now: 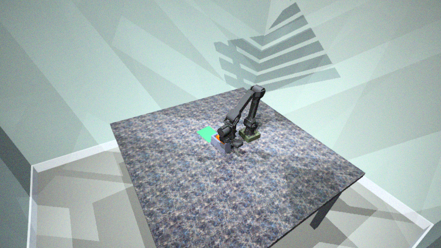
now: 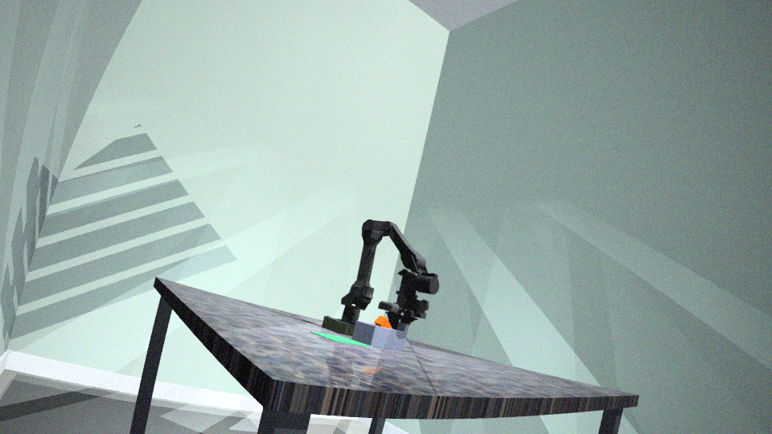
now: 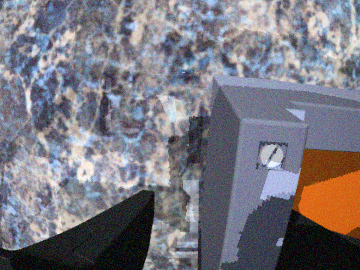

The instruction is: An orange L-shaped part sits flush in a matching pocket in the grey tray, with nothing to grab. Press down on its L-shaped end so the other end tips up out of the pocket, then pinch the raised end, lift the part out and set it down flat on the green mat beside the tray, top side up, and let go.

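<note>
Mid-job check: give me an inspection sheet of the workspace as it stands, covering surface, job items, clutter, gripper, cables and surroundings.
Surface: speckled stone-pattern table, dark legs.
Tray: grey tray on the table, beside the green mat.
Part: orange part tilted, one end raised above the tray rim; not on the mat.
Clutter: nothing seen.
Gripper: gripper low at the tray, partly open, holding nothing; one finger outside the tray wall, the other over the orange part.
Arm base: olive base plate behind the tray.
Cables: nothing seen.
Surroundings: pale green walls with striped shadows, white border on the floor.
</note>
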